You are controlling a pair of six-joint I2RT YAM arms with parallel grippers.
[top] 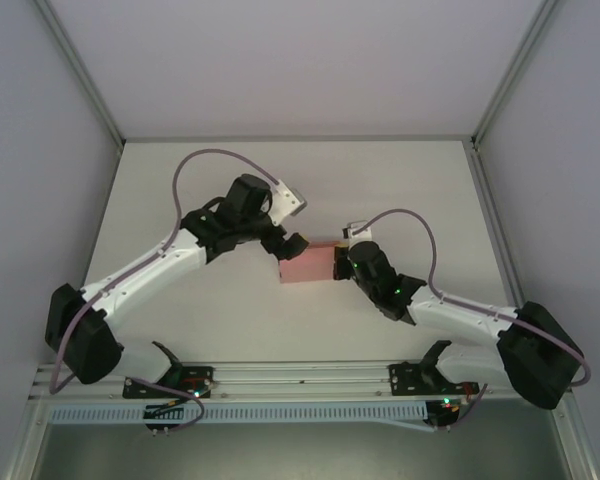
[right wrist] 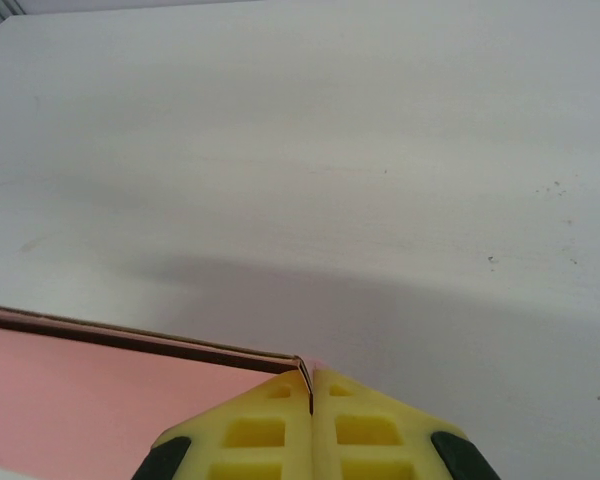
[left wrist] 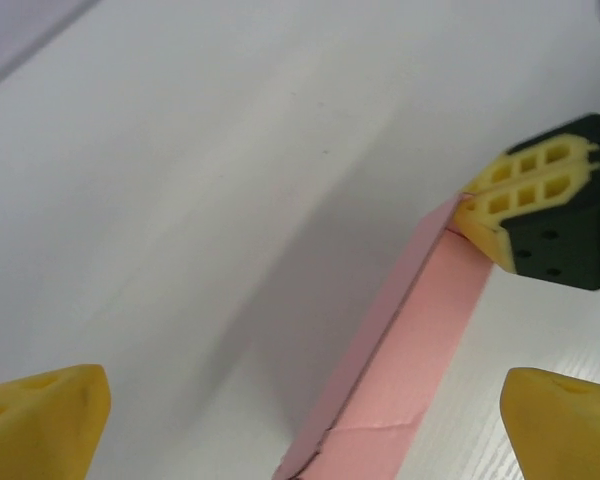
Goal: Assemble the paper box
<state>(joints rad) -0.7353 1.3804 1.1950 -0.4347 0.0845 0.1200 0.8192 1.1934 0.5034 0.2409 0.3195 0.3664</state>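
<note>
Looking down, we see the white table (top: 180, 310) under everything, with the left arm (top: 145, 275) and right arm (top: 470, 315) reaching in from the near edge to meet around its middle. Between their tips lies the pink box (top: 306, 264), a shallow rectangle held above the table. It sits just beside the left gripper (top: 286, 244) and directly in front of the right gripper (top: 344, 262), which touches its end.

The right gripper is clenched on the box. From its own wrist camera we see its yellow pads (right wrist: 260, 430) pressed together, with the box's thin card wall nipped in the seam between them. From the left wrist camera, those same closed pads meet the far corner of the box.

The left gripper is released. Its two yellow fingertips (left wrist: 40, 420) stand wide apart, one on each side of the box's near end, and neither touches the card. The box runs away from this gripper, closer to the fingertip on the right of that view.
</note>
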